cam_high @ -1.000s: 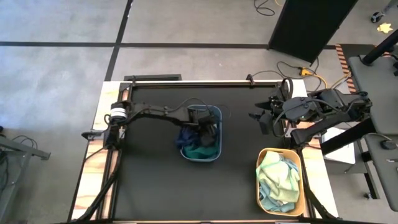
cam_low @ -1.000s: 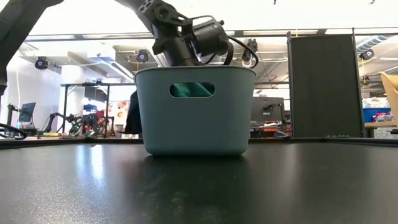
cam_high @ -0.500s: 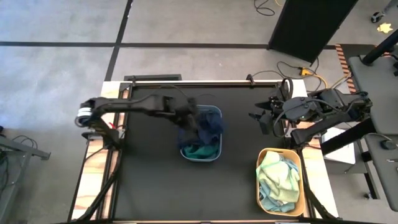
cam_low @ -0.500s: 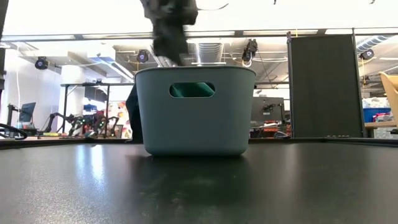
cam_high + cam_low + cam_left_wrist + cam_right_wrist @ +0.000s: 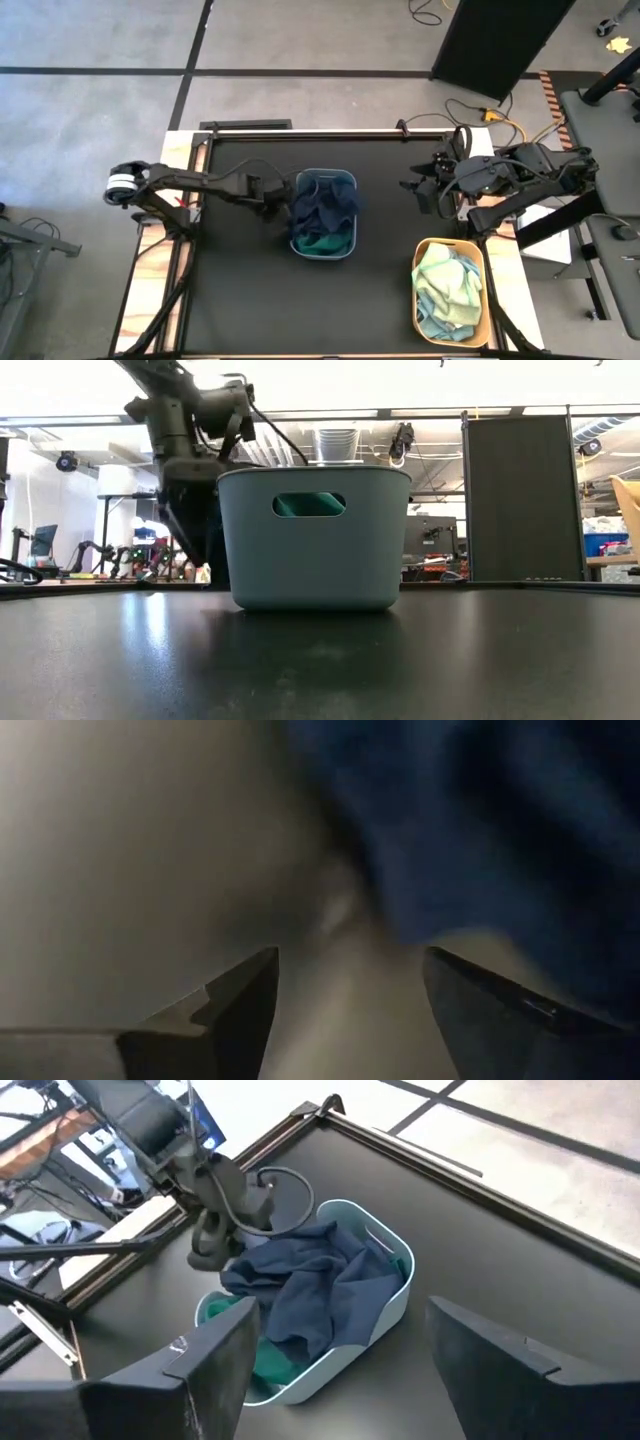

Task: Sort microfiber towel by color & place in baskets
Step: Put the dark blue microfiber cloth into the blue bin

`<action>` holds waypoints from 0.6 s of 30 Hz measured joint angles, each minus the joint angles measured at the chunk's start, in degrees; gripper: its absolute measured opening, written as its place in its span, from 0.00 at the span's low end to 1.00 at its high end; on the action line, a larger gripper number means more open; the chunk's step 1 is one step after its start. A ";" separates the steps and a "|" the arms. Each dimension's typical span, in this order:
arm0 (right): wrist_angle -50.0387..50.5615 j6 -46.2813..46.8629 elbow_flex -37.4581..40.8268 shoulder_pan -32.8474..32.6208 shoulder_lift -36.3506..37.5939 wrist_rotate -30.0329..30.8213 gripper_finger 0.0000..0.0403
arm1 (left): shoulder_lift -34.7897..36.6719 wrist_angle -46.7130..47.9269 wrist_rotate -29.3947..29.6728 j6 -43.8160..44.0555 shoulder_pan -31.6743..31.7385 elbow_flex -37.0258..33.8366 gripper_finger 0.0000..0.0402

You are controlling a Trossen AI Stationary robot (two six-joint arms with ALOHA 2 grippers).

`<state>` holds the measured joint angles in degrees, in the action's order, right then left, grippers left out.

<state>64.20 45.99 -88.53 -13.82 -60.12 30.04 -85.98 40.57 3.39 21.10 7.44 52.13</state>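
The grey-blue basket stands mid-table, and a navy towel lies crumpled in it over a dark green towel. The same navy towel and green towel show in the right wrist view. My left gripper hangs open just outside the basket's left wall, fingers pointing down, nothing between them. The yellow-orange basket near the table's right front holds light blue and pale green towels. My right gripper waits open, raised at the far right.
Bare black tabletop lies left of and in front of the grey-blue basket. A rail runs along the table's far edge. The room beyond the table holds stands and a dark panel.
My left gripper has risen out of the grey-blue basket and drawn back toward the table's left edge; it now hangs beside the basket's left wall. The navy towel it was over now lies uncovered in the basket.
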 joint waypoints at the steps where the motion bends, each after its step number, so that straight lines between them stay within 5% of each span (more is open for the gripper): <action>1: 0.00 0.65 0.02 -0.02 0.00 0.00 0.68 | -0.12 -1.99 -1.88 0.33 0.00 -0.41 0.58; 11: -0.02 2.94 0.05 -0.02 -0.39 -0.39 0.65 | 2.89 -7.75 -6.92 -3.33 -1.47 14.06 0.58; 18: 0.04 2.91 0.11 0.00 -1.02 -0.47 0.62 | -6.62 -13.69 -6.86 -7.09 1.02 19.37 0.58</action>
<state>64.25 48.90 -88.42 -13.82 -61.14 29.57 -92.60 26.87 -3.46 14.01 8.46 71.50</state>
